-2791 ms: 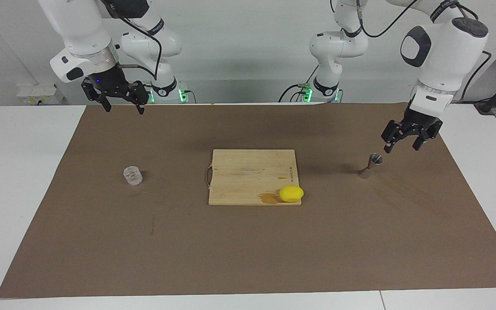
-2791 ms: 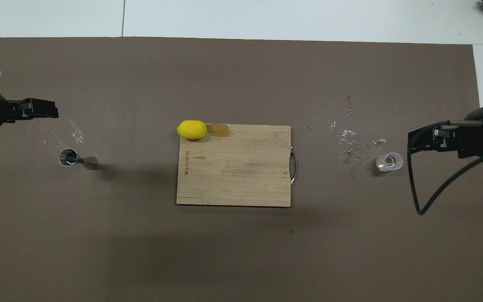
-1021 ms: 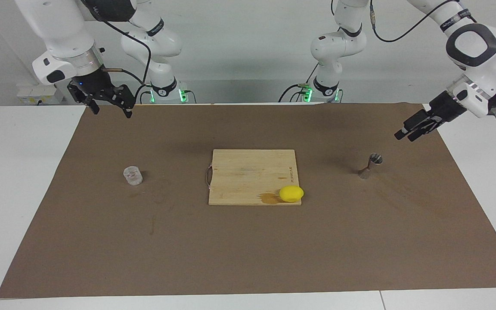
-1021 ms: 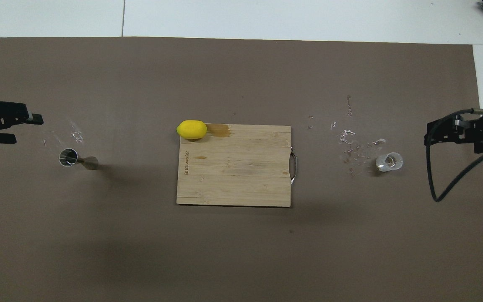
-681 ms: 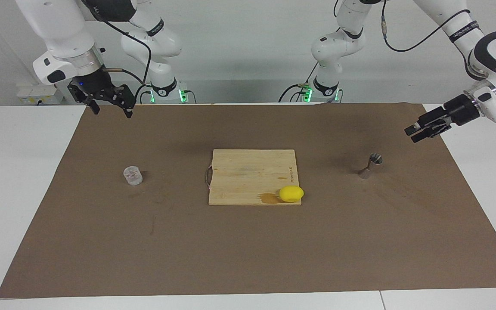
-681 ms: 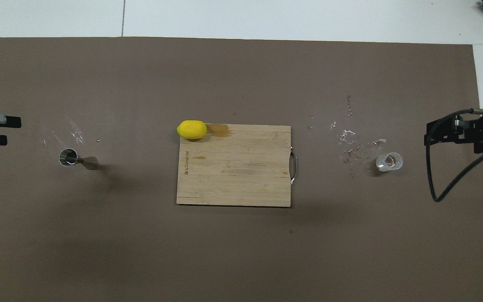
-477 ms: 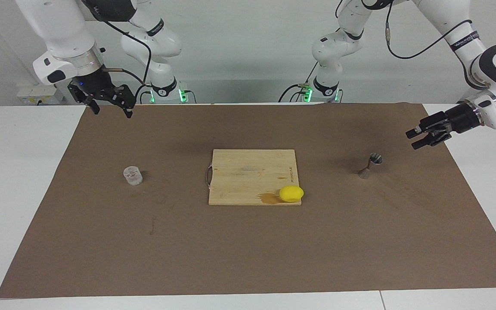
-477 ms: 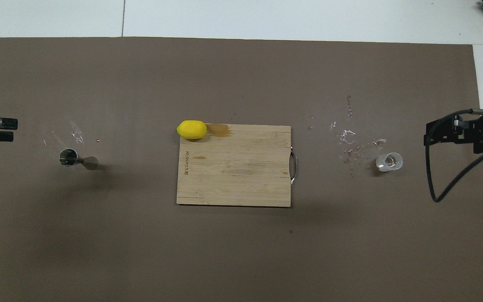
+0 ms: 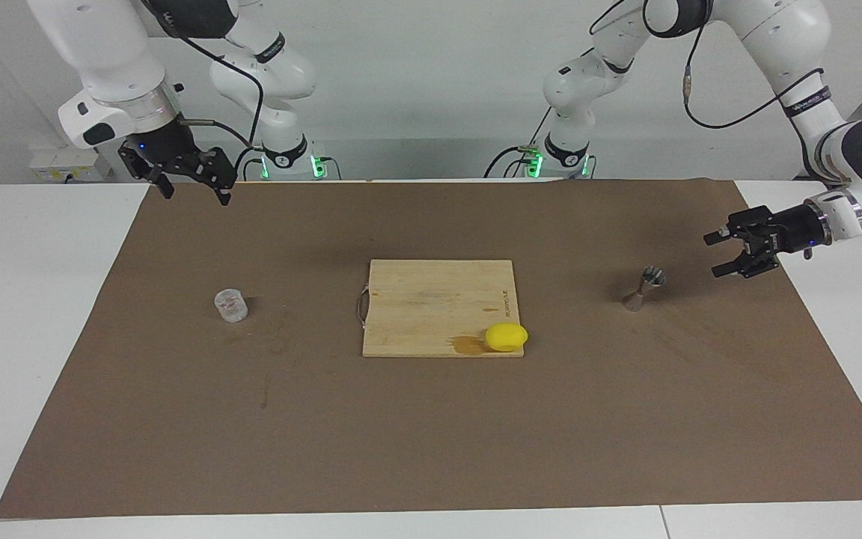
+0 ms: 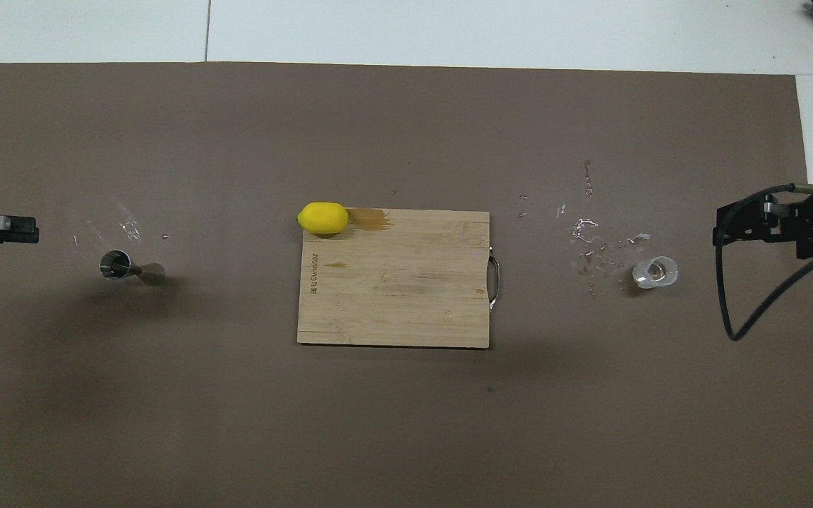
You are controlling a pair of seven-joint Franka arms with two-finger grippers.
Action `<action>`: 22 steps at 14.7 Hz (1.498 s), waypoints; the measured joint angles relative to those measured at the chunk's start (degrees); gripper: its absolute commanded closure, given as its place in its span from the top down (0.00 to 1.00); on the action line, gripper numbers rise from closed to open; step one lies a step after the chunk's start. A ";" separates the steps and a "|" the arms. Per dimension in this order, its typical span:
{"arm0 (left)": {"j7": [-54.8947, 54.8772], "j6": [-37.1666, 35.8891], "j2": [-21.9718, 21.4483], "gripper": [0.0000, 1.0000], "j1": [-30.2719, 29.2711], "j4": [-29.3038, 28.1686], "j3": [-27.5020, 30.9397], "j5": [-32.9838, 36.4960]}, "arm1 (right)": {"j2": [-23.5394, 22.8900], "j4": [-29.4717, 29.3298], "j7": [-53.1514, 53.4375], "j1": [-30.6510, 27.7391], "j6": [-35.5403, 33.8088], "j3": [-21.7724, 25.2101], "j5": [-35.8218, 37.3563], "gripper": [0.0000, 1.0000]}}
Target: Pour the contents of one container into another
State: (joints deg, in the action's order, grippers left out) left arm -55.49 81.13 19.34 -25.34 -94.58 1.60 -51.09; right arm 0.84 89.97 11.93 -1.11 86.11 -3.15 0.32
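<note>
The clear glass tumbler (image 9: 230,305) (image 10: 655,272) stands on the brown mat toward the right arm's end. The steel jigger (image 9: 644,287) (image 10: 128,267) stands on the mat toward the left arm's end. My left gripper (image 9: 713,256) (image 10: 31,231) hangs low over the mat's edge, turned sideways and pointing at the jigger from a short gap away. It is open and empty. My right gripper (image 9: 197,196) (image 10: 724,229) waits raised over the mat's corner by its base, open and empty, well apart from the tumbler.
A wooden cutting board (image 9: 431,299) (image 10: 406,296) lies mid-mat, with a yellow lemon (image 9: 506,337) (image 10: 322,218) on its corner beside a wet stain. Water drops (image 10: 590,240) dot the mat beside the tumbler. White table (image 9: 27,299) surrounds the mat.
My left gripper has come down and rolled onto its side, its fingers still higher than the jigger. The right arm, tumbler and jigger have stayed put.
</note>
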 measured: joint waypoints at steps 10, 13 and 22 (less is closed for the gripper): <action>-30.07 -0.75 2.26 1.00 -0.35 -0.99 -0.01 2.54 | 0.00 0.19 0.00 0.00 -0.04 0.00 0.00 1.00; -42.28 1.95 3.49 1.00 -0.55 -1.20 0.04 2.99 | 0.00 0.29 0.00 0.00 -0.05 0.00 0.00 1.00; -64.70 -1.66 11.00 1.00 -1.60 -1.61 -0.05 -0.07 | 0.01 0.33 0.00 0.00 -0.05 0.00 0.00 1.00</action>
State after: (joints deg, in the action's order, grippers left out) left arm -120.19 79.47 30.34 -26.93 -96.20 1.55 -51.16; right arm 0.84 90.30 11.93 -1.11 86.06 -3.15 0.32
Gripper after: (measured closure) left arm 0.000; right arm 0.000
